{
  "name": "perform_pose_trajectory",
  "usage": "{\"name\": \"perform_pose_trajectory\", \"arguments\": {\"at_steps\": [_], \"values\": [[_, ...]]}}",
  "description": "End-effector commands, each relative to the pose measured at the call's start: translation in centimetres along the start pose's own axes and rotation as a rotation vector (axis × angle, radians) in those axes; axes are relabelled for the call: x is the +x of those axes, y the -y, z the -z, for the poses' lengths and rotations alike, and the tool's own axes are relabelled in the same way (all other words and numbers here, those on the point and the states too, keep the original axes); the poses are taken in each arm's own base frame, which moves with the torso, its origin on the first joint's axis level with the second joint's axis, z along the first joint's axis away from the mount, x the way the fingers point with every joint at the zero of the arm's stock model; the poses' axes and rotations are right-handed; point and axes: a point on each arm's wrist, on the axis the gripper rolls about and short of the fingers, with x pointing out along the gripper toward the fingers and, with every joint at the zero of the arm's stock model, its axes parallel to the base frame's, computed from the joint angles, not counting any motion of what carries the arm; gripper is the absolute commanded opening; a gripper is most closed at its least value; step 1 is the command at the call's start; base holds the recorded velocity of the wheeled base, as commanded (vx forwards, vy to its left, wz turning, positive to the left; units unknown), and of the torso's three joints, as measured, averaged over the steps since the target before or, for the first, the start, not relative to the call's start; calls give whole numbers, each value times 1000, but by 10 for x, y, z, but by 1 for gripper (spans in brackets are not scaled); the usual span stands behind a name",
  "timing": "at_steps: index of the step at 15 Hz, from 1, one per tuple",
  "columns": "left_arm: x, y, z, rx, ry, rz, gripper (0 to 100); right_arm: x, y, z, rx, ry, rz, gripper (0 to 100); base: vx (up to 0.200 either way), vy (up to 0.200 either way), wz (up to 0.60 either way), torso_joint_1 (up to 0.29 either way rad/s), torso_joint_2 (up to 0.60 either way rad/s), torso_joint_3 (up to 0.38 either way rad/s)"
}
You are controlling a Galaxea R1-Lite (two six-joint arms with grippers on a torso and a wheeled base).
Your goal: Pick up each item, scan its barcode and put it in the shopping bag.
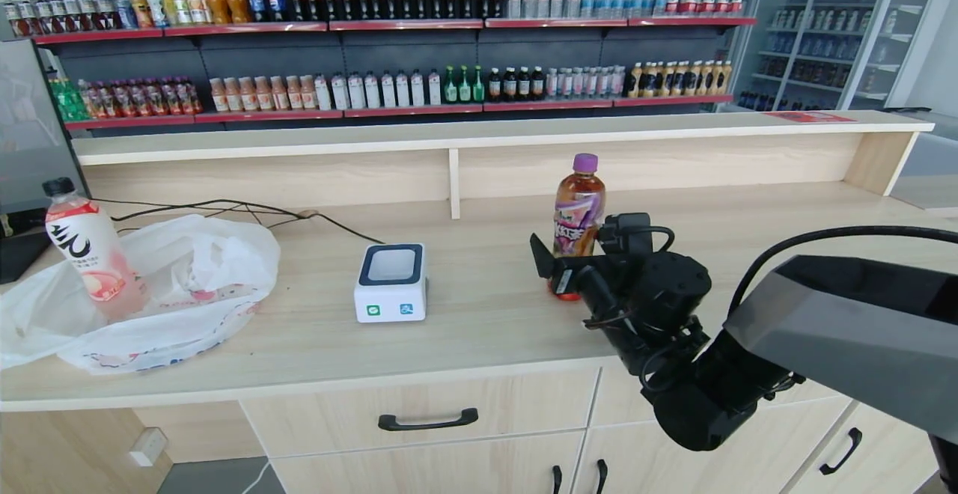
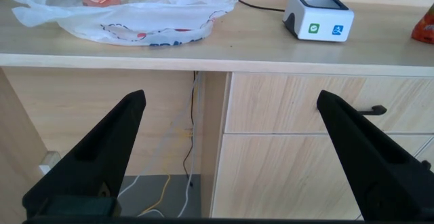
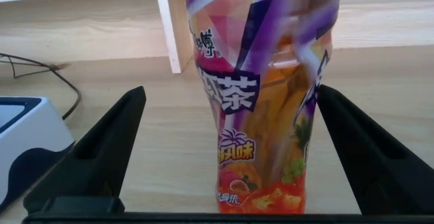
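A purple-capped tea bottle (image 1: 578, 206) with an orange and purple label stands upright on the wooden counter (image 1: 479, 307). My right gripper (image 1: 557, 269) is open around its lower part; in the right wrist view the tea bottle (image 3: 261, 102) stands between the two fingers (image 3: 95, 163) without touching them. The white barcode scanner (image 1: 391, 282) sits mid-counter. Left of it lies the white shopping bag (image 1: 150, 292), holding an upright pink-labelled bottle (image 1: 86, 243). My left gripper (image 2: 227, 156) hangs open below the counter edge, facing the cabinet front, with the scanner (image 2: 317, 17) and shopping bag (image 2: 135, 17) above it.
A black cable (image 1: 224, 209) runs along the counter behind the bag. A raised wooden ledge (image 1: 486, 138) with a divider backs the counter. Drawers with black handles (image 1: 426, 421) are below. Shelves of drinks (image 1: 374, 45) fill the far wall.
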Motion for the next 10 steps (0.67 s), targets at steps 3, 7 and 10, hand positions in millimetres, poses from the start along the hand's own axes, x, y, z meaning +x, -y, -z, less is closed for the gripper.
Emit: {"name": "perform_pose_trajectory", "arguments": {"at_steps": [3, 7, 10], "values": [[0, 0, -1, 6, 10, -2, 100, 20, 2, 10, -21, 39, -1, 100, 0, 0, 0, 0, 0, 0], [0, 0, -2, 6, 16, -3, 100, 32, 0, -4, -49, 74, -36, 100, 0, 0, 0, 0, 0, 0], [0, 0, -1, 6, 15, -3, 100, 36, 14, -2, -64, 35, -14, 100, 0, 0, 0, 0, 0, 0]]}}
